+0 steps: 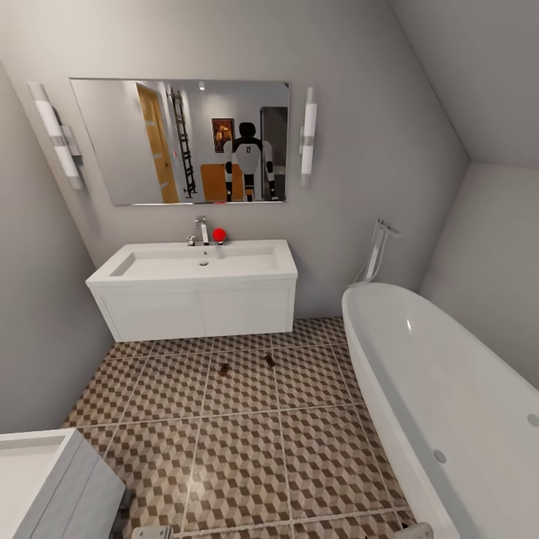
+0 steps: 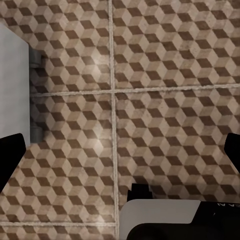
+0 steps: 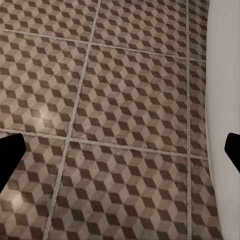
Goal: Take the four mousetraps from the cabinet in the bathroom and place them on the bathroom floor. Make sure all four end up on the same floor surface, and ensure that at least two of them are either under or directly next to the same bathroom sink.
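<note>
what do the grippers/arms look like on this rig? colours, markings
Both wrist views show two black fingers at the frame edges, the left gripper and the right gripper. The left wrist view also shows a white and black body part with faint, unreadable lettering. The mirror reflects a white robot with black arms.

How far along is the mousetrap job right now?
Done: two mousetraps lie on the bathroom floor in front of the bathroom sink. In hand: nothing; the left gripper and right gripper are open and empty. Left: two more traps.
</note>
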